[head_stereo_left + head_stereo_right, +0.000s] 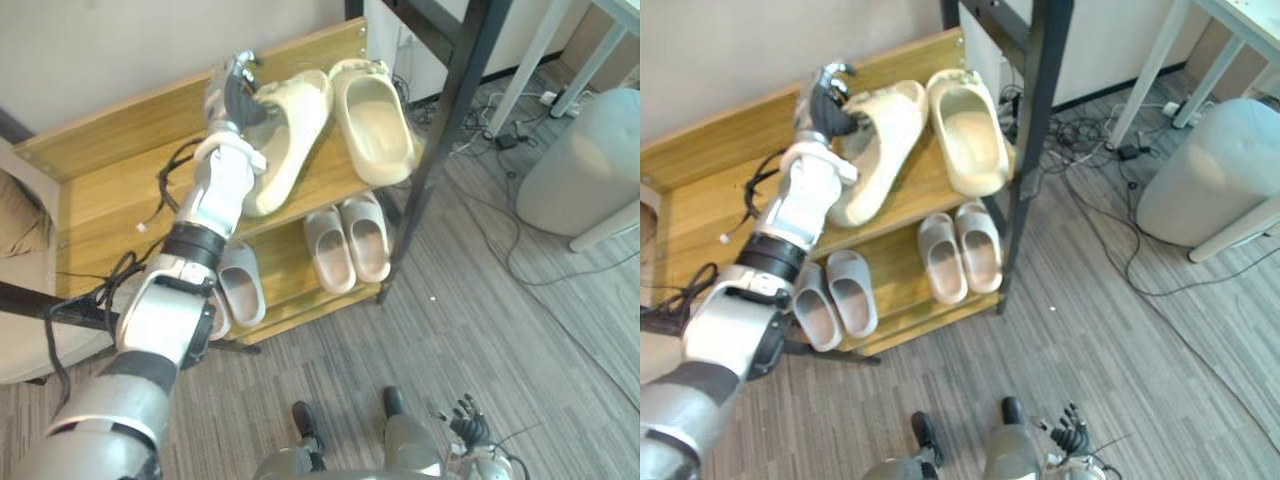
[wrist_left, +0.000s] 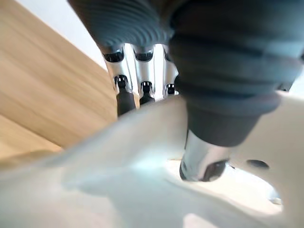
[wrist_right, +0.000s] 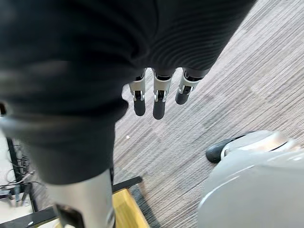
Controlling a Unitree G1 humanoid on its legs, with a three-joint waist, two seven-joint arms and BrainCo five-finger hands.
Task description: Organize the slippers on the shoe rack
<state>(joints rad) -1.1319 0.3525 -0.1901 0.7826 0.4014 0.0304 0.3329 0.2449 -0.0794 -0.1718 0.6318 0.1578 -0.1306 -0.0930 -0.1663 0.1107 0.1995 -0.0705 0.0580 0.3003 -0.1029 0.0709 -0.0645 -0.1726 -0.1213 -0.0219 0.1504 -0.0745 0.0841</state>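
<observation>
On the top shelf of the wooden shoe rack (image 1: pixel 110 170) lies a cream slipper (image 1: pixel 290 135), slanted, with its heel near the front edge. My left hand (image 1: pixel 232 90) is at its toe end, opening around it. In the left wrist view the thumb (image 2: pixel 204 161) is inside the slipper's strap (image 2: pixel 142 152) and the fingers (image 2: pixel 126 97) are curled over its outside. A second cream slipper (image 1: pixel 372 120) lies beside it to the right, overhanging the shelf's front edge. My right hand (image 1: pixel 468 420) hangs low over the floor, fingers (image 3: pixel 154 99) relaxed and holding nothing.
The lower shelf holds one pair of grey slippers (image 1: pixel 348 245) on the right and another pair (image 1: pixel 240 285) on the left. A black metal post (image 1: pixel 455 110) stands by the rack's right end. Cables (image 1: pixel 500 130), white table legs (image 1: pixel 520 70) and a grey rounded bin (image 1: pixel 585 160) are further right.
</observation>
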